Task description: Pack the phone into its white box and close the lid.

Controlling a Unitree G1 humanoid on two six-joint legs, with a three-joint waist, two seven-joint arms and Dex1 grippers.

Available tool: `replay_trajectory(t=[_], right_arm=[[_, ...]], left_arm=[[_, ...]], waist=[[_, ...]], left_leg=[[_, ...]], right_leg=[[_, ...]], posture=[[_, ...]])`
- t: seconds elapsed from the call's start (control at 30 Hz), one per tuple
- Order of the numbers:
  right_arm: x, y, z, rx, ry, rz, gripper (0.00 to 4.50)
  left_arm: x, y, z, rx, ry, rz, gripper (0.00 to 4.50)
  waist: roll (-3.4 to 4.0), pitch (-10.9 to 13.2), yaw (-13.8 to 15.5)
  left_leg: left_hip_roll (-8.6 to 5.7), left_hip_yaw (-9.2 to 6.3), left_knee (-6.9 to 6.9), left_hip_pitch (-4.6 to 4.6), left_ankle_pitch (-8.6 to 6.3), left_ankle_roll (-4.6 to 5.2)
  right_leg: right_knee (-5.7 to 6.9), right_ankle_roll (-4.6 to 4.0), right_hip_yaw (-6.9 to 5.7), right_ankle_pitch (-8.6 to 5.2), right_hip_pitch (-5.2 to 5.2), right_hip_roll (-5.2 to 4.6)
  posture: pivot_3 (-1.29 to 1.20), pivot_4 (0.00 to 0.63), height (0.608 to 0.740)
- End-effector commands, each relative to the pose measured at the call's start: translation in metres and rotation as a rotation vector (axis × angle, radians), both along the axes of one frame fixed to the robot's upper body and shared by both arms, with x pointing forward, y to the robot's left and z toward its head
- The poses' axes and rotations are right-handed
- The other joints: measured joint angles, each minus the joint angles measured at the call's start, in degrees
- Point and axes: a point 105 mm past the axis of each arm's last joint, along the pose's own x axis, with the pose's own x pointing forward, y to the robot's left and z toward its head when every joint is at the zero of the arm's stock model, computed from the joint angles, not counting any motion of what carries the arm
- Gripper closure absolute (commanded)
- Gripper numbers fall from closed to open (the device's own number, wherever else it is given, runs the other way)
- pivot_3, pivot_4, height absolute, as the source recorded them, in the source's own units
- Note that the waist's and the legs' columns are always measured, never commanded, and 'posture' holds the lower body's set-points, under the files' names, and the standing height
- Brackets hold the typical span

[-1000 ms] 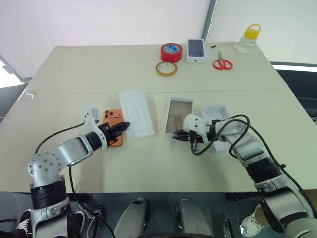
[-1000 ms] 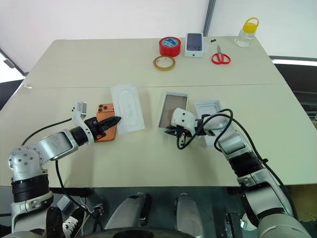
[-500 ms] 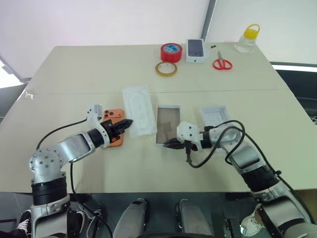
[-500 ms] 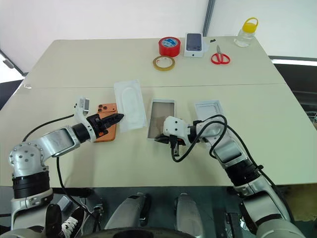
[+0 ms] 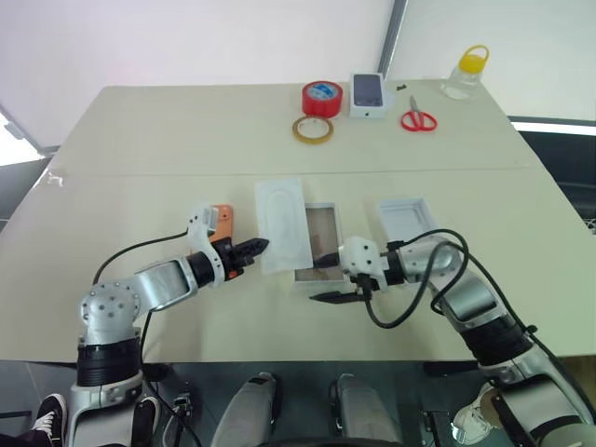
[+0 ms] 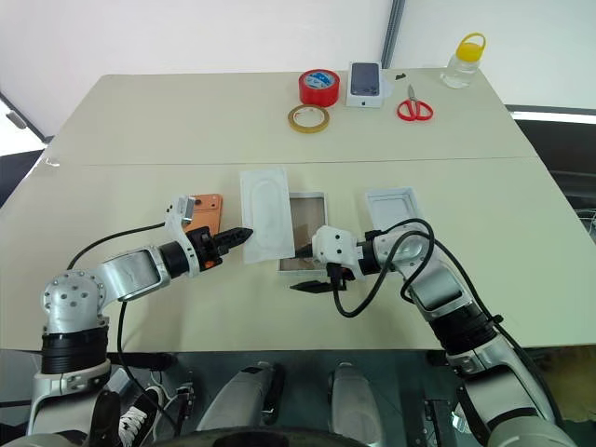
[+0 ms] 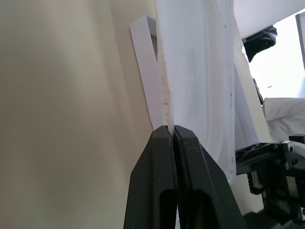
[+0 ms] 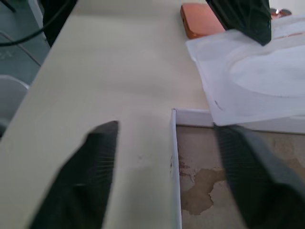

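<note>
Table (image 5: 140,140) in left eye view: left gripper (image 5: 257,247) pinched tight on near-left corner of white moulded insert (image 5: 285,223), which lies tilted, its right edge overlapping white box (image 5: 321,244). Phone (image 5: 222,222), orange, flat on table at 9 o'clock of insert, partly behind left wrist. Right gripper (image 5: 328,278) spread wide at near edge of white box, one finger over box, one on table side; holds nothing. White lid (image 5: 407,216) at 3 o'clock of box, apart from it. Far edge: red tape roll (image 5: 321,98), tan tape ring (image 5: 313,129), small carton with phone picture (image 5: 369,94), red scissors (image 5: 418,117), clear bottle with yellow cap (image 5: 466,73). No writing legible anywhere.

Right eye view: same layout; box interior (image 6: 304,223) brownish, uncovered part bare.

Left wrist view: fingers (image 7: 152,191) clamped shut on thin edge of insert (image 7: 200,71); box wall (image 7: 147,71) just beside it.

Right wrist view: fingers (image 8: 93,162) far apart straddling box corner wall (image 8: 174,167); stained cardboard floor; insert (image 8: 252,81) overlapping far wall; phone (image 8: 200,19) beyond, left gripper tip (image 8: 243,16) on insert.
</note>
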Motion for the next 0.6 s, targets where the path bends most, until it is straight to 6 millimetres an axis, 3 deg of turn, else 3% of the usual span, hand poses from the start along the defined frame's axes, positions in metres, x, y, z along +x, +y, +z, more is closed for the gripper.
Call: replay_trajectory(t=[0.03,0.17,0.3,0.43,0.57,0.6], right_arm=[[0.008,-0.015,0.028,0.048,-0.093,-0.05,0.1],[0.027,-0.059,0.029,-0.024,-0.153,-0.196,0.1],[0.051,-0.093,0.041,0.025,-0.194,-0.376,0.1],[0.055,-0.104,0.041,0.011,-0.223,-0.411,0.1],[0.055,-0.1,0.039,0.025,-0.224,-0.406,0.1],[0.054,-0.099,0.038,0.025,-0.227,-0.405,0.04]], left_arm=[[0.002,-0.013,0.01,-0.009,-0.049,-0.039,4.5],[0.003,-0.029,0.01,-0.038,-0.053,-0.078,4.5],[0.006,-0.038,0.005,-0.034,-0.037,-0.099,4.5],[0.008,-0.044,-0.005,-0.003,-0.012,-0.101,4.5],[0.005,-0.051,-0.005,-0.025,-0.01,-0.118,4.5],[0.004,-0.052,-0.005,-0.031,-0.008,-0.124,4.2]], waist=[[0.0,0.0,0.0],[-0.03,0.0,0.2],[-0.04,0.0,0.0],[-0.03,0.0,-0.2],[-0.04,0.0,0.0],[-0.04,0.0,0.0]], left_leg=[[-0.01,0.0,0.0,0.0,0.0,0.0],[-0.02,0.0,0.01,-0.02,0.0,0.01],[-0.01,0.02,0.0,0.0,0.0,0.01],[0.02,0.03,-0.02,-0.01,0.0,0.01],[0.01,0.03,0.01,-0.01,0.01,0.0],[0.01,0.03,0.01,-0.01,0.01,0.0]], right_leg=[[0.0,0.0,0.0,0.0,0.01,-0.01],[-0.06,0.0,-0.02,0.0,0.03,-0.02],[-0.06,0.0,-0.02,0.0,0.04,-0.01],[-0.01,0.0,0.01,0.0,0.0,0.02],[-0.01,0.0,0.01,0.0,0.01,0.02],[-0.02,0.0,0.0,0.0,0.02,0.02]], posture=[[0.0,0.15,0.74],[0.0,0.15,0.74],[0.0,0.15,0.74],[0.0,0.15,0.74],[0.0,0.15,0.74],[0.0,0.15,0.74]])
